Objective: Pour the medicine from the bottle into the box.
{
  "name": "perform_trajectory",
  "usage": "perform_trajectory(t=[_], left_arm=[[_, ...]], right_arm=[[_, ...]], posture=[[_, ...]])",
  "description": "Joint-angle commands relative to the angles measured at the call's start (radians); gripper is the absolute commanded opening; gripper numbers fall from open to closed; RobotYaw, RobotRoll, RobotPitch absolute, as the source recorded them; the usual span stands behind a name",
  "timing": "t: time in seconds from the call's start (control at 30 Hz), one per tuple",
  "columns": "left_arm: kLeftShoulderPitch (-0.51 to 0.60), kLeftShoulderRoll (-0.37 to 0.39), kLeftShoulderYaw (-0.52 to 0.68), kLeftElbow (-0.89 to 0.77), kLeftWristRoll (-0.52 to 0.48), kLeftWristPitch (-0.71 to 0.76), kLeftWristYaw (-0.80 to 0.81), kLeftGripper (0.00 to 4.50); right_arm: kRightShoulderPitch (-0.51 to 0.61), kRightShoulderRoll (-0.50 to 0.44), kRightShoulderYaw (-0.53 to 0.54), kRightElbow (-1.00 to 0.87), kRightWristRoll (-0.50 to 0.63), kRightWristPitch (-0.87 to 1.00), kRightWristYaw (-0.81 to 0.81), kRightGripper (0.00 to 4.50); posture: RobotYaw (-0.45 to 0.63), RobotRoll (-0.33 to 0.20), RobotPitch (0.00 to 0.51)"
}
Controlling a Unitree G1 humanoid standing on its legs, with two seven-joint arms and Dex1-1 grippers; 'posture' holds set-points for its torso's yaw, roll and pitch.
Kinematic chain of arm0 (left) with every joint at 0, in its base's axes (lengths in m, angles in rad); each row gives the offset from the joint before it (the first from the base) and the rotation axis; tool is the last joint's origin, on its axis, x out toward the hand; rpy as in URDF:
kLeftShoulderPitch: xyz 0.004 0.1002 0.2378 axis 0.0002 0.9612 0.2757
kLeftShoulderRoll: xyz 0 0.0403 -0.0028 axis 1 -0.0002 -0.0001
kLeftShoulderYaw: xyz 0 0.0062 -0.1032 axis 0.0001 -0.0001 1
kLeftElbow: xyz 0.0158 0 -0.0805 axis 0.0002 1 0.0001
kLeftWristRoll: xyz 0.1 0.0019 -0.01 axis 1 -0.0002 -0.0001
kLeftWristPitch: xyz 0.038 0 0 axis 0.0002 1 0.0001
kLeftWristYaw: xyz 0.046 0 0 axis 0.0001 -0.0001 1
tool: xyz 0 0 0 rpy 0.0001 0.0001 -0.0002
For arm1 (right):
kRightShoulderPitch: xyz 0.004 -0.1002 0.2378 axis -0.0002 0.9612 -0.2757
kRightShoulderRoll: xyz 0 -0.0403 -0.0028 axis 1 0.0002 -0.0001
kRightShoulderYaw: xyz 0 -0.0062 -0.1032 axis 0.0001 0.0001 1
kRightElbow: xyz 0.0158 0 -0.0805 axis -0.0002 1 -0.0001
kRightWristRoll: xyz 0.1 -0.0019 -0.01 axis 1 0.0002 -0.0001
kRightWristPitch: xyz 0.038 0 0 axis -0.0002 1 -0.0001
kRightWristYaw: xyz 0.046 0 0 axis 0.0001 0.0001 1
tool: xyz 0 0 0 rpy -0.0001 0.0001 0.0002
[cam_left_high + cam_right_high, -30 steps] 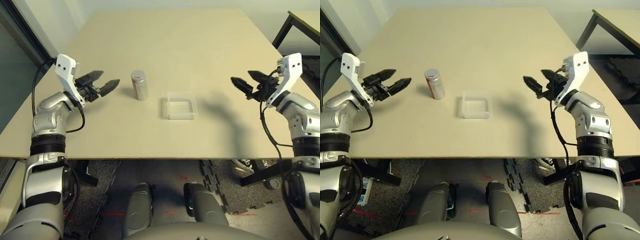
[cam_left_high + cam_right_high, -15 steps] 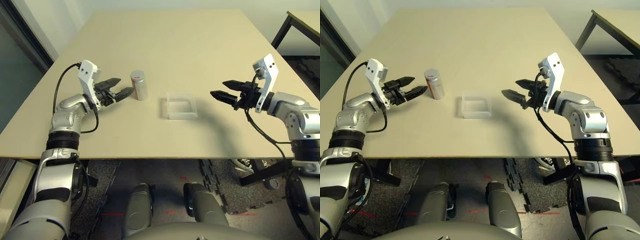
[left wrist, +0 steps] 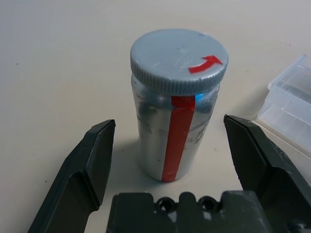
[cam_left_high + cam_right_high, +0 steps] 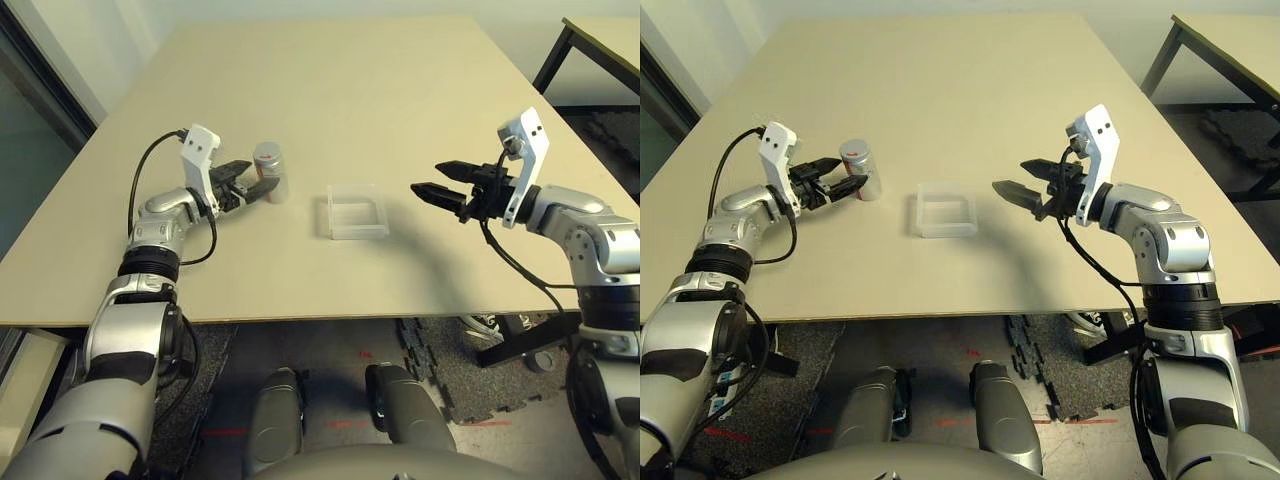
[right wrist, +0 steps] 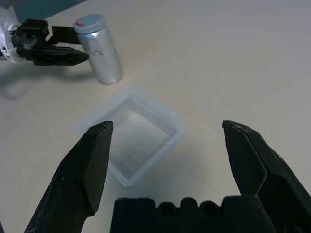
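Note:
The bottle [image 3: 177, 121] is a small silvery cylinder with a red stripe down its side and a grey cap bearing a red arrow. It stands upright on the table, left of the box [image 4: 357, 211]. The box is a shallow clear plastic tray near the table's middle, with nothing visible inside it. My left gripper [image 4: 255, 182] is open, with one finger on each side of the bottle [image 4: 270, 170] and a gap on both sides. To the right of the box hovers my right gripper [image 4: 430, 178], open and empty, pointing at the box [image 5: 155, 104].
The tan table [image 4: 340, 90] stretches far behind the objects. Its front edge [image 4: 330, 318] runs just below my arms. A second table with black legs [image 4: 590, 40] stands at the back right, and a dark wall panel [image 4: 30, 150] runs along the left.
My left gripper has moved right to the bottle and now straddles it. My right gripper has swung left towards the box. Both stayed open. The bottle and box have not moved.

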Motion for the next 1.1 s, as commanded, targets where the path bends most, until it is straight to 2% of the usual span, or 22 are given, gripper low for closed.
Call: perform_trajectory(t=[0.03, 0.53, 0.73, 0.97, 1.1], left_arm=[[-0.016, -0.012, -0.010, 0.053, 0.029, -0.034, 0.014, 4.49], [-0.062, -0.066, -0.007, 0.171, 0.083, -0.125, 0.082, 4.49], [-0.067, -0.065, -0.009, 0.182, 0.094, -0.154, 0.091, 2.41], [-0.080, -0.057, -0.003, 0.185, 0.103, -0.184, 0.098, 2.40], [-0.115, -0.055, 0.002, 0.134, 0.076, -0.167, -0.001, 2.40]], right_arm=[[0.006, 0.006, 0.010, -0.036, 0.019, 0.011, 0.002, 4.50], [-0.006, 0.012, 0.026, -0.055, 0.032, 0.027, -0.005, 4.50], [-0.015, 0.015, 0.025, -0.049, 0.031, 0.025, -0.009, 4.50], [-0.025, 0.019, 0.024, -0.036, 0.026, 0.015, -0.010, 4.50], [-0.051, 0.014, 0.028, -0.021, 0.020, 0.004, -0.001, 4.50]], posture=[[-0.18, 0.000, 0.079], [-0.18, 0.000, 0.080], [-0.18, 0.000, 0.078], [-0.18, 0.000, 0.077], [-0.16, 0.000, 0.081]])
